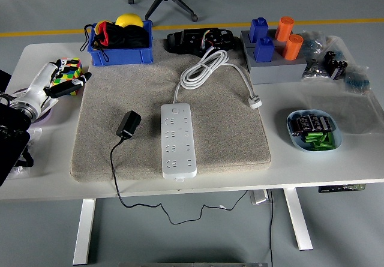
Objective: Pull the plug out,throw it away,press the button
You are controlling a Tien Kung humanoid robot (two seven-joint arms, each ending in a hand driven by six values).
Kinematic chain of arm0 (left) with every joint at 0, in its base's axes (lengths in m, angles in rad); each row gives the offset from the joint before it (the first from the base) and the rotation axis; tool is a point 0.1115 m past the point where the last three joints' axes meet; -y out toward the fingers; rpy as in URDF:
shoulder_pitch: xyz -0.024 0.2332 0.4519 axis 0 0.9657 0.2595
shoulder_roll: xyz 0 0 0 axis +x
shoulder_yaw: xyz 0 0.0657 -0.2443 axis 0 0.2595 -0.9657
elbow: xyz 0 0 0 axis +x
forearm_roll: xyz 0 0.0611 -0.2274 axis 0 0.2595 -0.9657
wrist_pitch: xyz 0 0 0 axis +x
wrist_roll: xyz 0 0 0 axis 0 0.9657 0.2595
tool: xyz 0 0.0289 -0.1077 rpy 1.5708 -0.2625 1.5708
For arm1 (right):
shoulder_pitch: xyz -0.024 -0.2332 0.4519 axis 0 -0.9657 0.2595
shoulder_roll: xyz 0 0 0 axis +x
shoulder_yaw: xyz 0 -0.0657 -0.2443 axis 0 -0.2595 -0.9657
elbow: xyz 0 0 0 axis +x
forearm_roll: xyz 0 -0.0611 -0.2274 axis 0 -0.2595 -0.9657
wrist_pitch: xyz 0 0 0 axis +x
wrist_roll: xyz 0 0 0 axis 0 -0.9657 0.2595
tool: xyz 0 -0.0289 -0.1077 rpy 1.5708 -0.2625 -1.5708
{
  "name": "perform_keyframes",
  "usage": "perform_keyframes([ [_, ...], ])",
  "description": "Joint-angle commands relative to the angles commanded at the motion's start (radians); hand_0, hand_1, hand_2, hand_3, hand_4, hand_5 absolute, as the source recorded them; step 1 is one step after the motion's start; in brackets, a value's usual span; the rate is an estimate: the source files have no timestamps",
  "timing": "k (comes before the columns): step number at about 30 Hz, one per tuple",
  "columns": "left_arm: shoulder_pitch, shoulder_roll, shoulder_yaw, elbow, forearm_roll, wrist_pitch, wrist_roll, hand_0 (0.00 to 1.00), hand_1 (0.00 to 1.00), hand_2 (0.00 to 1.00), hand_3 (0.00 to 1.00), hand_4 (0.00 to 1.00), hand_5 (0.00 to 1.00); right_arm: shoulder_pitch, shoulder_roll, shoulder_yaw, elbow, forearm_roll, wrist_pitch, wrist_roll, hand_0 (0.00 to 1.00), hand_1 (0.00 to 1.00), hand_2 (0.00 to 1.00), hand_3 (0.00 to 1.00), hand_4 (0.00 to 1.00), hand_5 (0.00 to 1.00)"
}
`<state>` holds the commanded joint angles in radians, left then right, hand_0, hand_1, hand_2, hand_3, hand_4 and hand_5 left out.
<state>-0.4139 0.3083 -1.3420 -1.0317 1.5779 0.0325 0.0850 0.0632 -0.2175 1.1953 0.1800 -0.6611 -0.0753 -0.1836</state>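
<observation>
A white power strip [178,139] lies lengthwise on the grey mat [228,132], with its coiled white cord [207,69] and white plug [256,102] at the mat's far right. A black adapter plug [128,125] lies on the mat left of the strip, unplugged, its black cable [115,171] running off the table's near edge. My left hand [63,81] is at the table's left edge beside a colourful cube [69,70], fingers relaxed, holding nothing. The right arm is out of view.
A blue bin [119,42] with a yellow ball stands at the back left. Blue and orange blocks on a grey base [273,54] stand back right. A blue dish [314,130] of batteries sits right. Black gadgets [198,39] lie behind the mat.
</observation>
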Motion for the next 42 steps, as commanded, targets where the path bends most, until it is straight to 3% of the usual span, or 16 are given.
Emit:
perform_keyframes([
  [15, 0.034, 0.015, -0.056, -0.026, 0.011, -0.008, 0.011, 0.849, 0.854, 0.781, 0.819, 0.767, 0.375, 0.006, -0.002, 0.009, 0.000, -0.002, 0.000, 0.001, 0.757, 0.668, 0.654, 0.620, 0.659, 0.506],
  [25, 0.019, 0.031, -0.041, -0.025, 0.005, -0.013, 0.018, 0.848, 0.854, 0.780, 0.819, 0.761, 0.367, 0.008, -0.002, 0.010, 0.000, -0.003, 0.003, 0.000, 0.756, 0.668, 0.654, 0.621, 0.659, 0.506],
  [42, 0.014, 0.035, -0.025, -0.023, 0.005, -0.017, 0.025, 0.841, 0.842, 0.778, 0.821, 0.756, 0.363, 0.013, -0.006, -0.003, 0.000, 0.003, 0.003, -0.001, 0.756, 0.668, 0.654, 0.621, 0.659, 0.506],
])
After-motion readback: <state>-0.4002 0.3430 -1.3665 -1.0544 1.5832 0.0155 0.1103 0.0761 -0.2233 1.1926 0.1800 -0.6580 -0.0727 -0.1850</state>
